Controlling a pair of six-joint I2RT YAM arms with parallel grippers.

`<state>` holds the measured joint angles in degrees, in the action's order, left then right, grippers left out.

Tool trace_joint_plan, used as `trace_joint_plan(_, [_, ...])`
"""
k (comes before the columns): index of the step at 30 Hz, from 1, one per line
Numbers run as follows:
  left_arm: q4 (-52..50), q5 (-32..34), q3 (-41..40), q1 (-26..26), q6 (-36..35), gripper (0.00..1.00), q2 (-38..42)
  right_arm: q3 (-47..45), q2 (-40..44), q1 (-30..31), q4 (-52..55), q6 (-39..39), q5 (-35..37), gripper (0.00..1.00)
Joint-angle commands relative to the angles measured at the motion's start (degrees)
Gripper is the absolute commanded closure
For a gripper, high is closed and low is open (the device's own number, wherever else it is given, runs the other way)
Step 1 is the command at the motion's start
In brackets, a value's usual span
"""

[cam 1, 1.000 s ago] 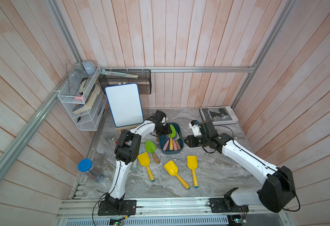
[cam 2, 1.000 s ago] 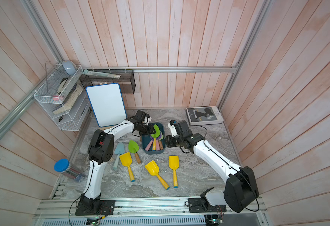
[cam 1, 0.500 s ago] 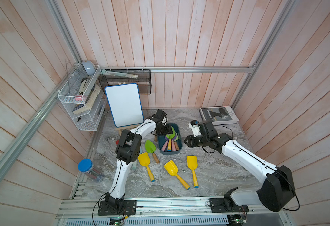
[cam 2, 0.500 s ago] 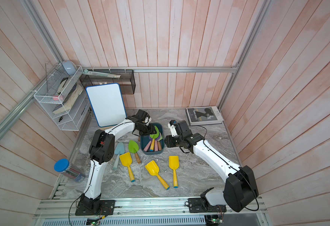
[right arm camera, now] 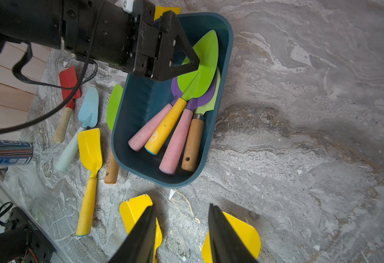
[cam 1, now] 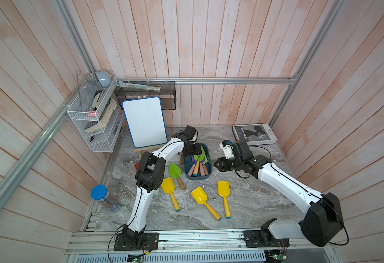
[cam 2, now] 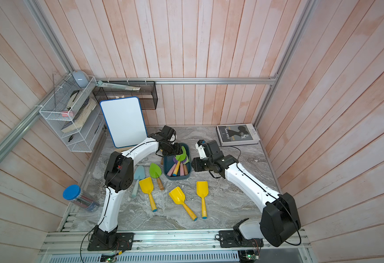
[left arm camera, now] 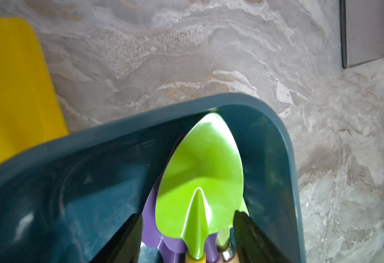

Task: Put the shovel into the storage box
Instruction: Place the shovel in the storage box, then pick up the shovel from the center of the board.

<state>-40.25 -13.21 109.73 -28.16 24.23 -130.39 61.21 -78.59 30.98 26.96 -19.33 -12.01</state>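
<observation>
At the far left of a top view a white wire rack [cam 1: 90, 123] hangs on the wall. A blue-lidded jar [cam 1: 105, 198] lies below it at the edge of the marble table [cam 1: 255, 200]. A whiteboard [cam 1: 144, 123] stands at the back, left of centre. Below it a wooden-handled green shovel [cam 1: 175, 170] lies on the table, just beside the left rim of the storage box [cam 1: 198, 178], a dark teal tub at the middle of the frame. Three yellow shovels [cam 1: 200, 198] lie in the lower middle.

The left gripper [cam 1: 196, 152] hangs over the far end of the box. The shovel [left arm camera: 200, 168] — green blade, yellow handle — lies inside the box on top of two purple shovels [left arm camera: 151, 218], its tip close to a rounded corner. In the left wrist view the gripper's two black fingers [left arm camera: 122, 241] stand spread on either side of the shovel's neck without pressing it. The jaws are open and grip nothing.

To the right of the box the right gripper [cam 1: 216, 164] hangs above the table, clear of the rim. In the right wrist view its fingers [right arm camera: 141, 232] are parted over bare marble and yellow blades, holding nothing. A book [cam 1: 255, 134] lies at the upper right of the table.
</observation>
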Motion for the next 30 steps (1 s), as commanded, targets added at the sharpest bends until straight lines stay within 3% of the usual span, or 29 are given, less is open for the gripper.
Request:
trace_joint_plan(1, [-0.41, 3.13, 1.3, -0.23, 0.57, 0.31, 4.43, -1.09, 0.62, 0.02, -0.24, -0.53, 0.86, 0.56])
trace_joint_plan(10, [0.84, 5.17, -2.33, -1.76, 1.41, 0.31, 10.67, -3.97, 2.72, 0.04, 0.34, -2.49, 2.82, 0.56])
trace_joint_plan(20, [10.14, 2.71, -18.61, -2.42, 4.13, 0.28, 26.37, -10.88, 6.29, 0.79, 2.34, -7.29, 6.84, 0.56])
trace_joint_plan(30, [16.48, 0.75, -35.03, -5.31, 7.7, 0.27, 38.71, -14.02, 6.09, 9.91, 10.62, -17.55, 15.99, 0.55])
